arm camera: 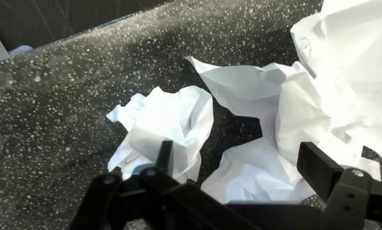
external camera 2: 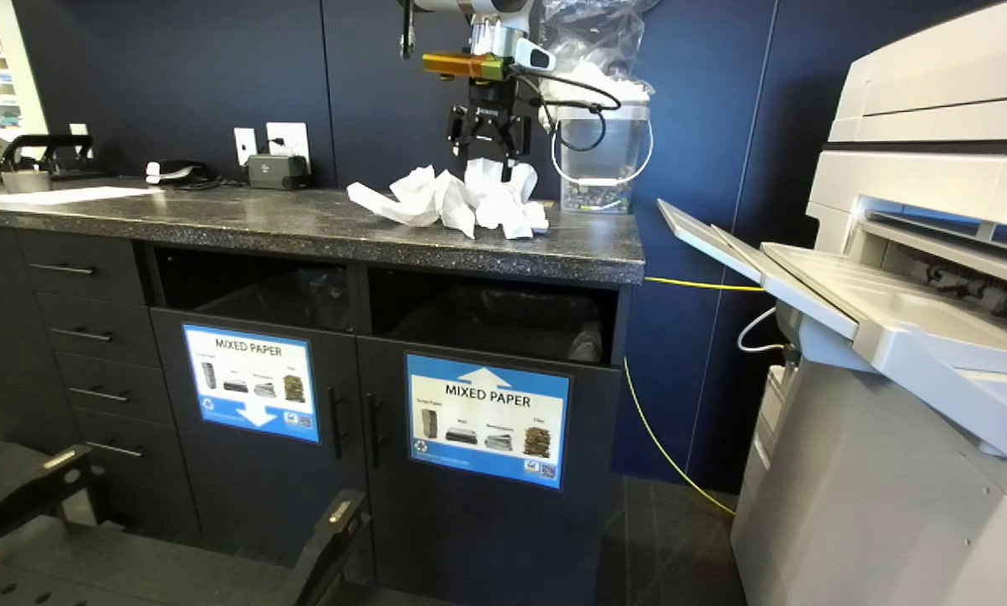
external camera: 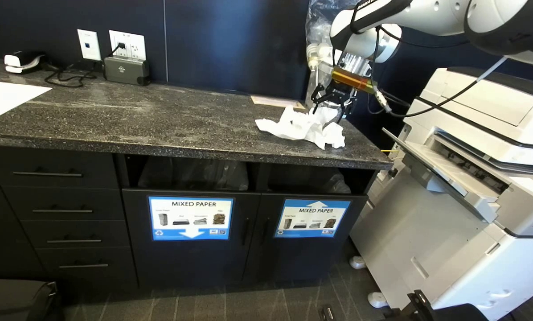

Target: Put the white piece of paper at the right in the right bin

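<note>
black fingers [arm camera: 318, 169], spread wide with nothing in their grip, hang over crumpled white paper near the printer [external camera: 449, 232] end of a speckled table [external camera: 195, 120]. the small wad [arm camera: 167, 123], the piece bound for the right bin [external camera 2: 495, 324], lies on the table just beside a larger paper heap [arm camera: 347, 80].

in the wrist view, one finger crosses in front of the wad while a lobe that looks part of the heap fills the space between the two; closing here would likely pinch the wrong paper, or only shove the wad aside. whether a finger touches either piece cannot be told. a shift toward the printer side, bracketing the wad alone, seems called for.

even then, the two lie so close that a fold of the heap could be caught and ride along. the wad looks light, apt to slide if nudged, with the table's end near. more risk waits below: the bin's mouth sits under the table's front edge, which could knock the load loose to the floor [external camera: 204, 303], and the neighboring bin [external camera: 193, 174] bears a near-twin mixed paper sign [external camera: 190, 218], inviting a misplaced drop.
</note>
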You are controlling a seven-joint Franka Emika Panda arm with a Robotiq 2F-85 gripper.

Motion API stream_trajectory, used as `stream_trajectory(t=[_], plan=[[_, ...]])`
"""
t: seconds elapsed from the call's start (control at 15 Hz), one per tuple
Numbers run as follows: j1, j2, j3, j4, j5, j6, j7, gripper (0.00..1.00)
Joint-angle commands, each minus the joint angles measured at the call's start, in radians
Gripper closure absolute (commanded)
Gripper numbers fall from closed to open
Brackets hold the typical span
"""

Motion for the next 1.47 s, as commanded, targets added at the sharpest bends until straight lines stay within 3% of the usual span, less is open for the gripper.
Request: stream_trajectory(t=[0.0, 0.33, 0.8, 1.4], plan=[[0.04, 0.035, -0.043, 0.078, -0.052, -0.036, 0.134, 0.0], [0.057, 0.031, -0.07, 0.075, -0.094, -0.053, 0.236, 0.0], [0.034, 0.05, -0.075, 0.077, -0.073, -0.063, 0.281, 0.0], [0.009, 0.142, -0.072, 0.18, -0.06, -0.117, 0.305, 0.0]])
